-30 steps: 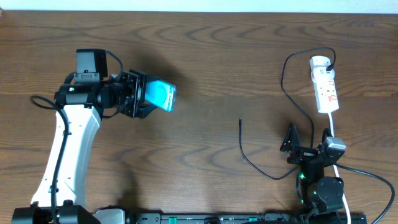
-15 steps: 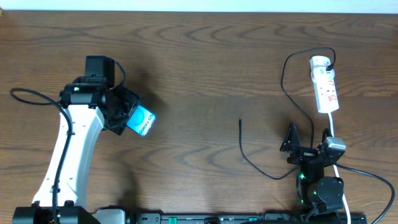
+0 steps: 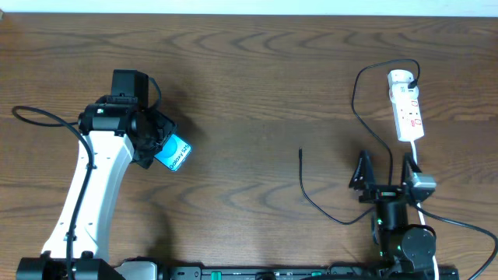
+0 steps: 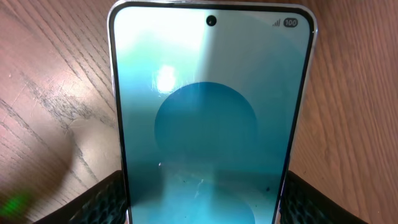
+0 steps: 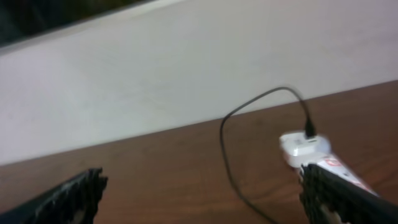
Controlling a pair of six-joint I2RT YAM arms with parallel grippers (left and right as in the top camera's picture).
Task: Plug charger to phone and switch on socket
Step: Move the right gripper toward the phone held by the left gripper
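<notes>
My left gripper (image 3: 159, 146) is shut on the phone (image 3: 173, 152), whose cyan screen faces up at a tilt over the left part of the table. In the left wrist view the phone (image 4: 211, 112) fills the space between my two fingers (image 4: 93, 202). The charger, a thin black cable (image 3: 311, 198), lies with its tip (image 3: 301, 152) free mid-table, and its plug head (image 3: 418, 79) sits in the socket, a white power strip (image 3: 407, 109) at the far right. My right gripper (image 3: 383, 175) is open and empty, just in front of the strip. The right wrist view shows the strip's end (image 5: 305, 147) and the cable (image 5: 225, 143).
The strip's white cord (image 3: 420, 198) runs down past my right arm's base (image 3: 401, 237). A black cable (image 3: 47, 117) loops out from my left arm. The table's far edge meets a white wall (image 5: 186, 74).
My left gripper has carried the phone left and nearer, turning it so the screen faces up. My right gripper has shifted slightly and stays open.
</notes>
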